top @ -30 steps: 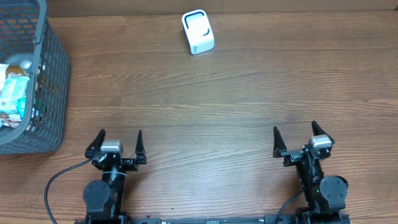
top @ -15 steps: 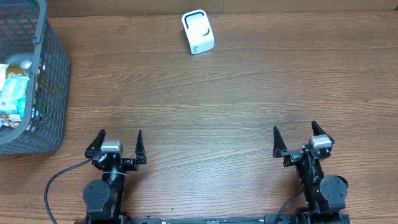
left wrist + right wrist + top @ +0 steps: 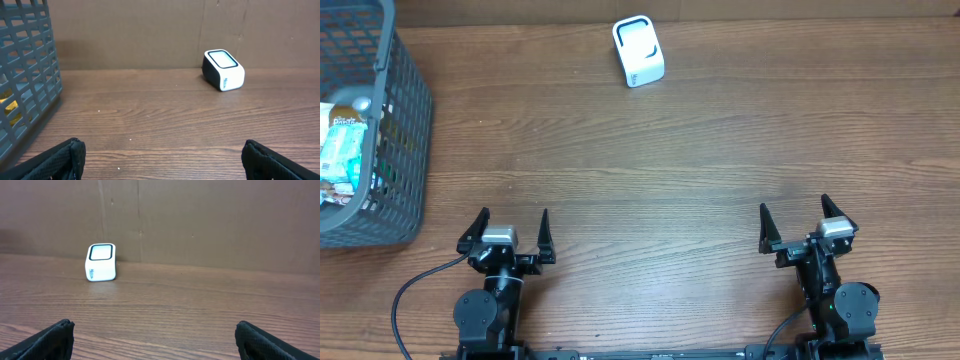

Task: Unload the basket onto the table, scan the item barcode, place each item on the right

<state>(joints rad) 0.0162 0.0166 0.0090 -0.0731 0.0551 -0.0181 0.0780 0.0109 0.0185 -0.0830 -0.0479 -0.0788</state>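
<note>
While they rest at the lower edge of the overhead frame, the left tool [image 3: 512, 216] and the right tool [image 3: 795, 206] each stand with jaws spread wide, holding nothing. The white scanner [image 3: 638, 51] sits at upper centre of the tabletop [image 3: 670, 170], and packaged items [image 3: 342, 150] lie in the grey basket [image 3: 405, 130] at far left.

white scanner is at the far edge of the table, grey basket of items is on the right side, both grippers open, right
Not quite. The overhead view shows the grey basket on the left side, not the right. The white scanner does sit at the far edge, and the left gripper and right gripper are both open.
</note>
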